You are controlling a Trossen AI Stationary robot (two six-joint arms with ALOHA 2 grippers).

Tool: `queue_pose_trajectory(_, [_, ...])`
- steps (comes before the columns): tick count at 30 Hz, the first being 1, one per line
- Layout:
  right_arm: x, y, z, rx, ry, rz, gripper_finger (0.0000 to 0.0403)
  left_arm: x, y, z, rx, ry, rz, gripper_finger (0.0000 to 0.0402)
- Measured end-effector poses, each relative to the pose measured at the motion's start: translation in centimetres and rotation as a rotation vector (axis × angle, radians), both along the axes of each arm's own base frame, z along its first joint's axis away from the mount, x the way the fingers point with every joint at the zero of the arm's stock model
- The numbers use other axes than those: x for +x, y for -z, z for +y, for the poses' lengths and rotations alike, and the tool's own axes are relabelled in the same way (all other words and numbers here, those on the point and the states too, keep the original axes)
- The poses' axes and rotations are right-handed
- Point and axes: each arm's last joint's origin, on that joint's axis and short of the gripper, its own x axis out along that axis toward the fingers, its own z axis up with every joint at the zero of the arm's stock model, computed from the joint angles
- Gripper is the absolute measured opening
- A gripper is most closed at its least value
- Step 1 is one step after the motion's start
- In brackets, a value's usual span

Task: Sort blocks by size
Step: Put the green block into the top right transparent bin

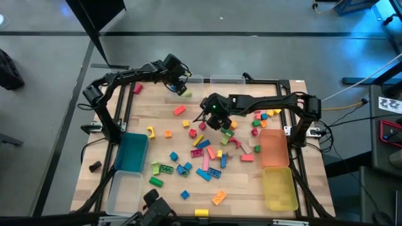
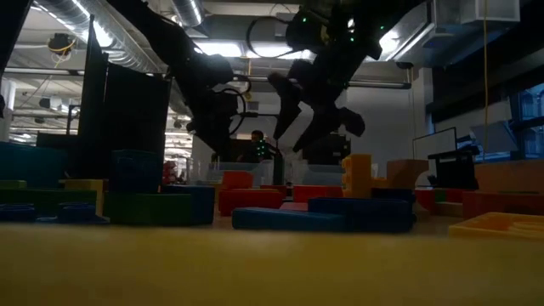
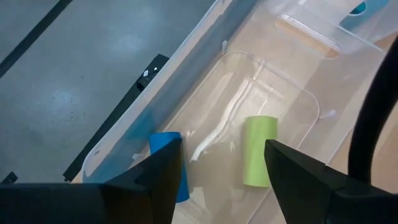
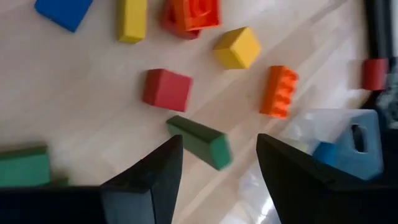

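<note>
A: Table (image 1: 182, 207), near edge?
B: Blocks (image 1: 202, 158) scattered mid-board; bins at both sides.
A: My grippers?
B: Right gripper (image 1: 221, 123) parted, empty, above blocks. Left gripper (image 1: 180, 87) spread over clear bin (image 3: 292, 68); green block (image 3: 259, 151) inside, probably released.
A: Room?
B: Dim workshop.

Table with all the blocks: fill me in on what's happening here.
A two-armed robot is sorting toy blocks scattered on a wooden table. The left pincer is at the table's far edge over a clear bin, jaws open, with a light green block and a blue block lying in the bin below. The right pincer hovers open over the central pile above a dark green block, holding nothing.
</note>
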Motion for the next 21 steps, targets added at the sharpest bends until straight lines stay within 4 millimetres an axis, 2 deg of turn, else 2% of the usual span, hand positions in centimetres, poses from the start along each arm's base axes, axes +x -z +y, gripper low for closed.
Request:
queue_pose_trajectory(5, [0.9,1.6,-0.3,-0.058,-0.016,0.01,0.0207,0.1,0.0,-0.1,-0.001,0.0,0.0,0.0208])
queue_pose_trajectory(11, [1.4,1.6,-0.7,-0.169,0.009,-0.011,0.0207,0.0,0.0,-0.1,-0.002,0.0,0.0,0.0206])
queue_pose_trajectory(21, [1.1,1.9,-0.6,-0.16,0.002,0.027,0.0207,0.0,0.0,-0.1,-0.009,-0.014,-0.007,0.0205])
